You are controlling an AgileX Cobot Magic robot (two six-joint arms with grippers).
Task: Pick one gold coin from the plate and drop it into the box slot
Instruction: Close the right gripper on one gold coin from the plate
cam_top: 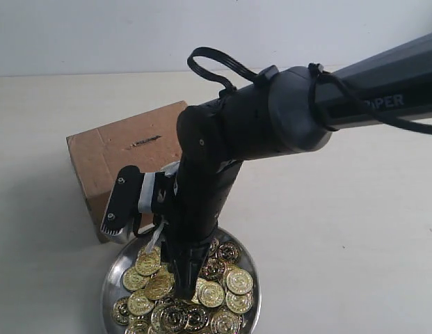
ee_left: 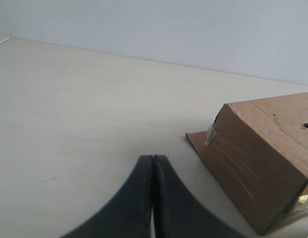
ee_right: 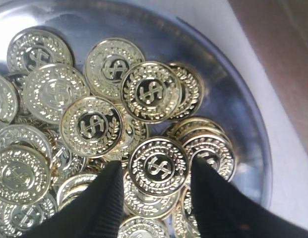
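Observation:
The shiny silver plate (cam_top: 247, 259) sits at the front, heaped with several gold coins (cam_top: 239, 281). My right gripper (ee_right: 156, 171) is down among the coins, open, its two black fingers either side of one gold coin (ee_right: 158, 165) with a dollar sign, small gaps on both sides. In the exterior view the right arm (cam_top: 209, 188) covers the plate's far side. The brown cardboard box (cam_top: 111, 156) lies behind the plate, its dark slot (cam_top: 146, 141) on top. My left gripper (ee_left: 153, 159) is shut and empty above bare table, left of the box (ee_left: 258, 158).
The table (cam_top: 341, 209) is pale and smooth. A wall (cam_top: 97, 31) rises behind it. The box nearly touches the plate's far rim. The right arm's cable loop (cam_top: 212, 66) sticks up above the wrist.

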